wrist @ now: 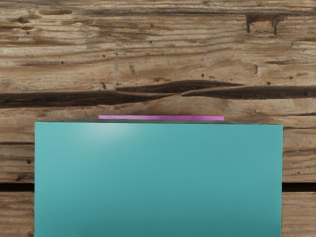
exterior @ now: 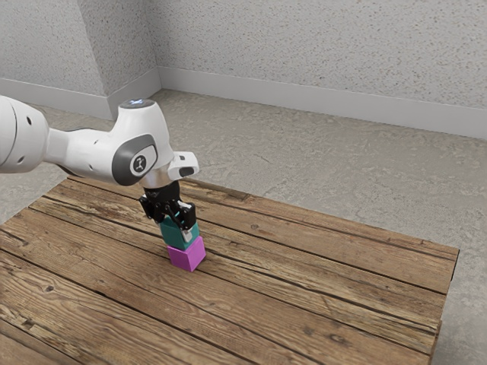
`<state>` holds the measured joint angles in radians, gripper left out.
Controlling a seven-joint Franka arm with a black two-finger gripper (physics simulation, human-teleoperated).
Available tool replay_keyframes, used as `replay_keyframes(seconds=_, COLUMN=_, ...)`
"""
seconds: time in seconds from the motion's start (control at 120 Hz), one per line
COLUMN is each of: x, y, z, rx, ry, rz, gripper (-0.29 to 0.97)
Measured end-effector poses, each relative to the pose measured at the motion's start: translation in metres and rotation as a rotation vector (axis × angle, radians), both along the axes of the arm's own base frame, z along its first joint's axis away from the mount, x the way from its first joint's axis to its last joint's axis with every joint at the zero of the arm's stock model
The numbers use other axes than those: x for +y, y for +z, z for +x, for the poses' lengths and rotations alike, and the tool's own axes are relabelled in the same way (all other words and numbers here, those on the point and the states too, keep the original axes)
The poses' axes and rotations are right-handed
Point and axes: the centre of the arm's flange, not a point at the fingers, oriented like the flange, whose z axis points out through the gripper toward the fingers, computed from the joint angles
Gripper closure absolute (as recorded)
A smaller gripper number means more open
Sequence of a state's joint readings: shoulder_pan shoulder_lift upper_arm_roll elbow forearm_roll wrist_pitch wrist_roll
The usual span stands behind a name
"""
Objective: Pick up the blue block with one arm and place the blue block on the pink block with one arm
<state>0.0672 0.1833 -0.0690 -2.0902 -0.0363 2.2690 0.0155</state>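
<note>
The blue block [exterior: 185,233], a small teal-blue cube with smooth plain faces, sat directly over the pink block [exterior: 188,255], a magenta cube of about the same size. The pair stood toward the exterior view's left on the wooden table [exterior: 319,289] of rough, dark-grained planks. The black two-finger gripper [exterior: 176,219] was clamped on the blue block, one finger against each of two opposite sides.

In the exterior view the two cubes looked stacked, the upper one turned slightly off the lower. Whether they were fully touching or a hair apart was hard to tell from that side.

The wrist view gave the blue block as a broad flat teal face under the hand. Just a thin pink strip [wrist: 161,118] of the lower cube peeked past its far edge, with cracked planks beyond.

The white arm [exterior: 91,152] reached in from the exterior view's left. Its hand covered the top of the blue block. A grey speckled floor [exterior: 342,152] and a pale wall [exterior: 304,38] lay behind the table.
</note>
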Motion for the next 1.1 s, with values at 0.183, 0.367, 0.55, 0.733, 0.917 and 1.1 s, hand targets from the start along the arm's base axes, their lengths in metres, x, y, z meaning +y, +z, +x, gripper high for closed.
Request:
replay_keyframes(seconds=0.183, x=-0.0016, y=-0.001, z=-0.0001, rx=0.0, ry=-0.001, rz=-0.002, gripper=0.32)
replay_keyframes(seconds=0.367, x=-0.0035, y=-0.0008, z=0.0002, rx=-0.002, ry=0.007, rz=-0.011, gripper=0.32)
replay_keyframes(seconds=0.55, x=-0.0047, y=-0.0012, z=0.0, rx=-0.003, ry=0.014, rz=-0.018, gripper=0.32)
replay_keyframes(seconds=0.733, x=-0.0047, y=-0.0011, z=0.0001, rx=-0.003, ry=0.017, rz=-0.019, gripper=0.32)
replay_keyframes(seconds=0.917, x=-0.0048, y=-0.0018, z=-0.0004, rx=-0.002, ry=0.019, rz=-0.02, gripper=0.32)
replay_keyframes(seconds=1.1, x=-0.0046, y=-0.0032, z=-0.0008, rx=0.001, ry=0.02, rz=-0.025, gripper=0.21)
